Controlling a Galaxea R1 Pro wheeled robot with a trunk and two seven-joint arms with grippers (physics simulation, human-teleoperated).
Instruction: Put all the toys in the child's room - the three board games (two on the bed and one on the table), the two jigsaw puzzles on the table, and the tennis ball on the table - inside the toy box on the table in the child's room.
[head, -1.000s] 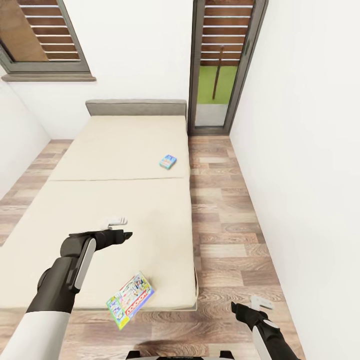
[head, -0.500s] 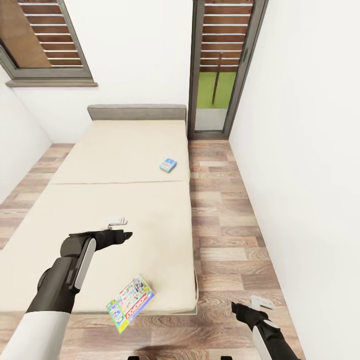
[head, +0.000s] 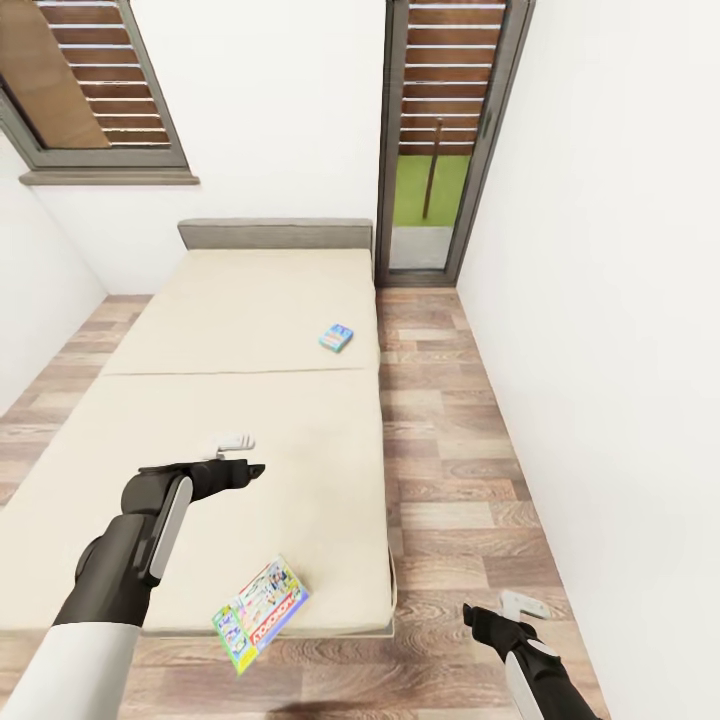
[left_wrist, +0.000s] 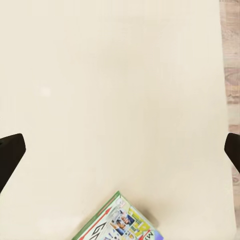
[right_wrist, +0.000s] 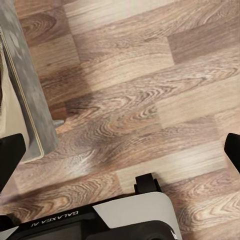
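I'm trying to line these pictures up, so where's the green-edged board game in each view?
Head view: the green-edged board game lies at the near edge of the bed, close to its right corner.
Left wrist view: its corner shows on the cream cover.
Right wrist view: not in it.
Shared landmark: the wood-plank floor beside the bed.

Two board games are lying on the bed: a small blue one and a green-edged one overhanging its foot.

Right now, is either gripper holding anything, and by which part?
Nothing is held. The left gripper hovers open above the bed; the right gripper hangs open over the floor.
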